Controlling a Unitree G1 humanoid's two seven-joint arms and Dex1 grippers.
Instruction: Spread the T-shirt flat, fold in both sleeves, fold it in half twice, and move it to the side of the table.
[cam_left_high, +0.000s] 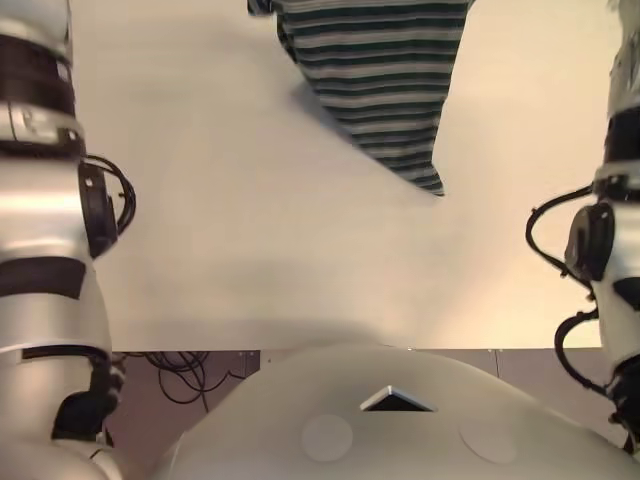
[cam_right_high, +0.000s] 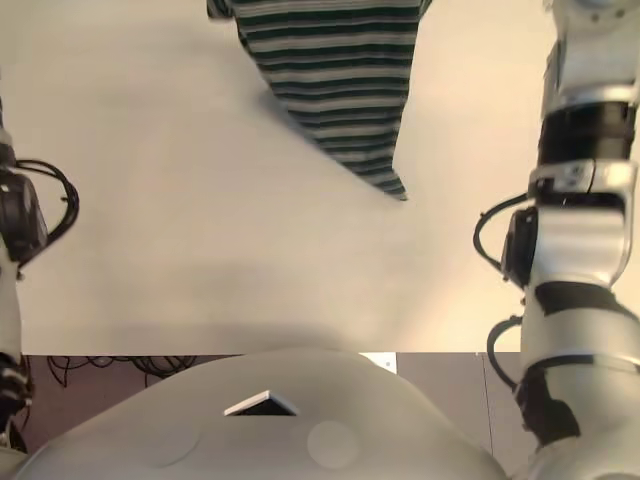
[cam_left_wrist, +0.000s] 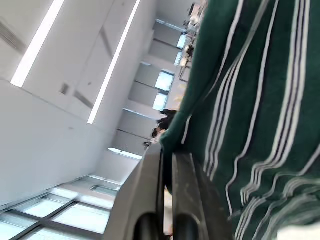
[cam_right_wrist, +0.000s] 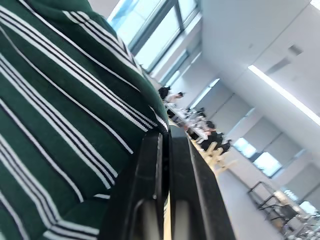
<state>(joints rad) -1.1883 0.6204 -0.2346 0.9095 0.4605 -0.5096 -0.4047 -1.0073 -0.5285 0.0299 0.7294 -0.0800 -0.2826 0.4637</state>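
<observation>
Soft striped cloth T-shirt (cam_left_high: 380, 80), matt table (cam_left_high: 250, 250)

arms (cam_left_high: 40, 215): silver shells, black bands | cables (cam_left_high: 128, 200): black loops | fingers (cam_left_wrist: 192, 200): dark, flat

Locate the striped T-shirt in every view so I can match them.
Left eye view: T-shirt hangs top centre, tapering to a tip right of centre.
Right eye view: T-shirt top centre, same tip.
Left wrist view: T-shirt clamped in the left gripper.
Right wrist view: T-shirt clamped in the right gripper.
Shared landmark: the pale table in both eye views.
</observation>
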